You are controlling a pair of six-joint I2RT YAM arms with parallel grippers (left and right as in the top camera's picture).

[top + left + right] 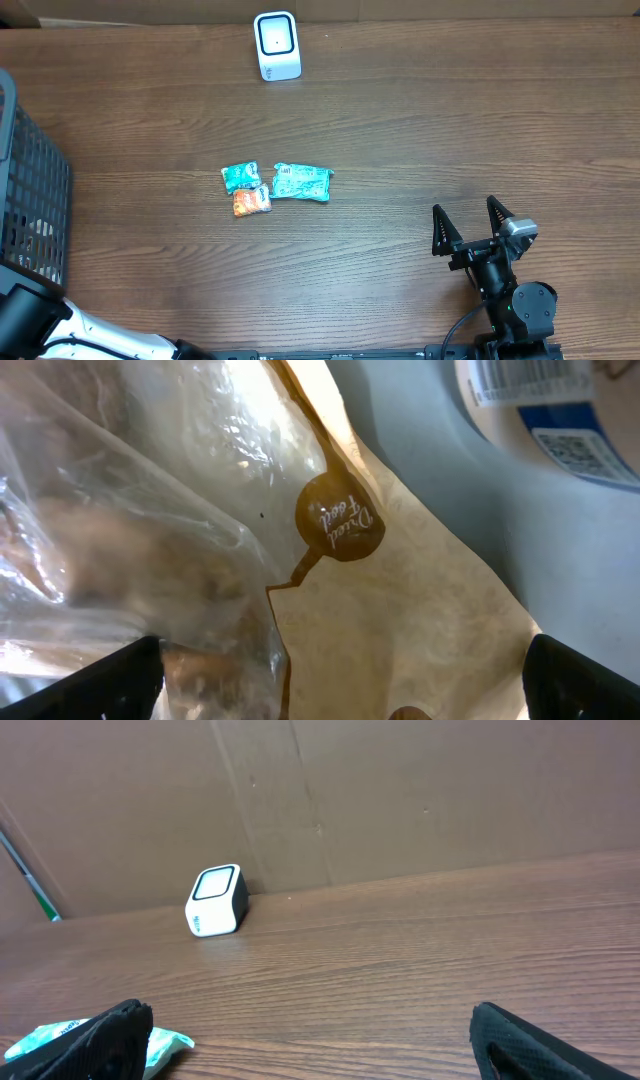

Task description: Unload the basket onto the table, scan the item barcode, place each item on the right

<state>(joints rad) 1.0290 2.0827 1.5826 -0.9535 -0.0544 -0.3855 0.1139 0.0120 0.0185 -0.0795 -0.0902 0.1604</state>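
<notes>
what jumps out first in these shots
Three bright snack packets cluster mid-table, with a white scanner at the far edge. The left wrist view is filled by a brown paper-and-plastic bag; the right hand sits open at the near right.

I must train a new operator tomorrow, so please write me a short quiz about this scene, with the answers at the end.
1. True or false: the right pincer stands open and holds nothing.
2. How many packets lie together on the table? A: two. B: three. C: five.
3. Fill in: two are teal, and the third packet is ____.

Key: 1 true; 2 B; 3 orange.
</notes>
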